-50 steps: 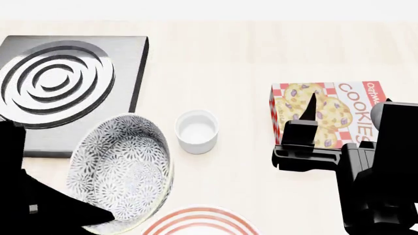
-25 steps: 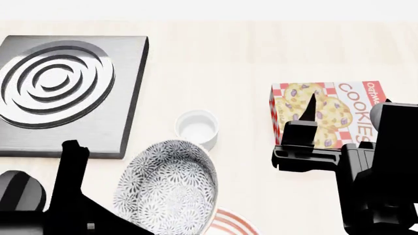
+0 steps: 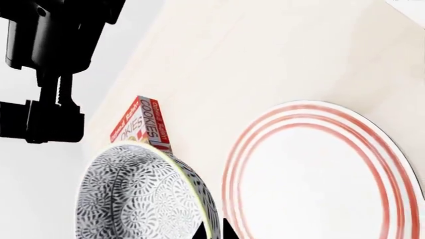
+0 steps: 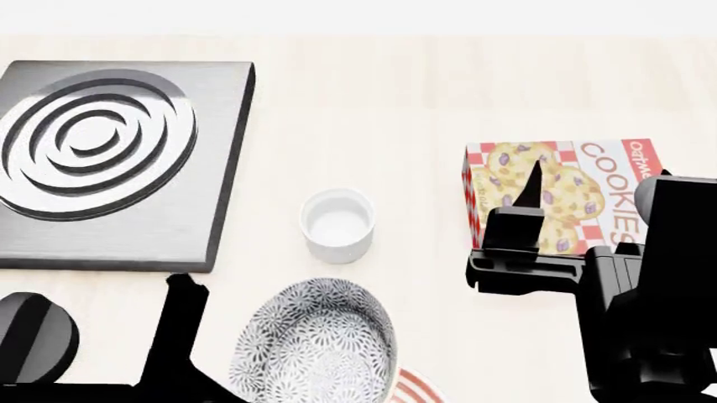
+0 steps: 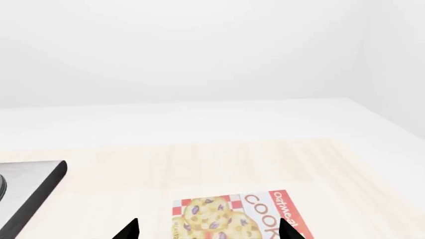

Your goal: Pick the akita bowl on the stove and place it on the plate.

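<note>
The akita bowl [image 4: 319,344], white with a dense black-grey floral pattern, hangs tilted off the table near the front edge, right of the stove [image 4: 107,159]. My left gripper [image 3: 214,232] is shut on the bowl [image 3: 136,196], one fingertip on each side of its rim. The plate [image 3: 325,174], white with red-orange rings, lies just beside and below the bowl; in the head view only a sliver of the plate [image 4: 412,388] shows. The stove's burner is bare. My right gripper [image 5: 209,230] hangs open above the cookie box, holding nothing.
A small plain white cup [image 4: 337,223] stands between the stove and the cookie box [image 4: 566,193]. The stove's black knob [image 4: 32,336] sits at the near left. My right arm [image 4: 627,294] fills the near right.
The left gripper has carried the bowl from the stove's front edge rightward and nearer to me, over the plate's edge. The right arm has not moved.
</note>
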Controlling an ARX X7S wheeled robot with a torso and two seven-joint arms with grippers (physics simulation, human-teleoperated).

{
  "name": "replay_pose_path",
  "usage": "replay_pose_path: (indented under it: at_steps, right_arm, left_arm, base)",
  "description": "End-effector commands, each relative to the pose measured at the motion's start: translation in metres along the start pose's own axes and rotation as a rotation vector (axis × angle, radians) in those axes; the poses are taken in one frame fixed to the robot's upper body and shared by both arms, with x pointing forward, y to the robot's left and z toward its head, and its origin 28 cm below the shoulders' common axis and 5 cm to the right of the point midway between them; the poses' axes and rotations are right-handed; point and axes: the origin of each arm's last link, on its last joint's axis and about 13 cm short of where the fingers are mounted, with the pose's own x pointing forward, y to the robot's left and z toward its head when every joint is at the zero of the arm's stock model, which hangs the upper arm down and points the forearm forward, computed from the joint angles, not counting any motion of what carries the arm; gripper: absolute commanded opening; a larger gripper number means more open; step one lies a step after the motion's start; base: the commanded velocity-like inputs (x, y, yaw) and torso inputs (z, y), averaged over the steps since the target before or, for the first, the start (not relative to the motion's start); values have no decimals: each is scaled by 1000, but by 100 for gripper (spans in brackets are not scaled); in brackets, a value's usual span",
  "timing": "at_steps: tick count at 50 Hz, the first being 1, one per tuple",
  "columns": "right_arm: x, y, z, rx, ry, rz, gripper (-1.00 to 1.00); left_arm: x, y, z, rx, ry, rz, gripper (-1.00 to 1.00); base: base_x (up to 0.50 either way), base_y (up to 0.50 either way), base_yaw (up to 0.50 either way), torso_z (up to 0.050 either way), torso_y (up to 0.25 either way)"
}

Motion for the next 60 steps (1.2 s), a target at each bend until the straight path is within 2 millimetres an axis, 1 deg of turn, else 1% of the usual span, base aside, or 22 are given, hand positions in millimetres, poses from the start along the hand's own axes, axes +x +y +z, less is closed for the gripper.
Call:
replay_pose_path:
  at_steps: [1,23,45,60]
  right_arm:
    - [0,0,0,0,0,0,100]
    - [0,0,0,0,0,0,100]
    - [1,0,-1,-1,1,2,100]
    - [0,0,1,-1,2,2,100]
  left_arm:
    - [8,-4,0,-3,-5,6,-100]
    - [19,-19,3,-18,-25,-24,-100]
    - [29,-31,-7,-61,-8,-28,-100]
    - [32,-36,-10,-86,-3,-31,-100]
  base:
    - [0,0,0,0,0]
    - [0,0,0,0,0]
    - [0,0,0,0,0]
    - [0,0,0,0,0]
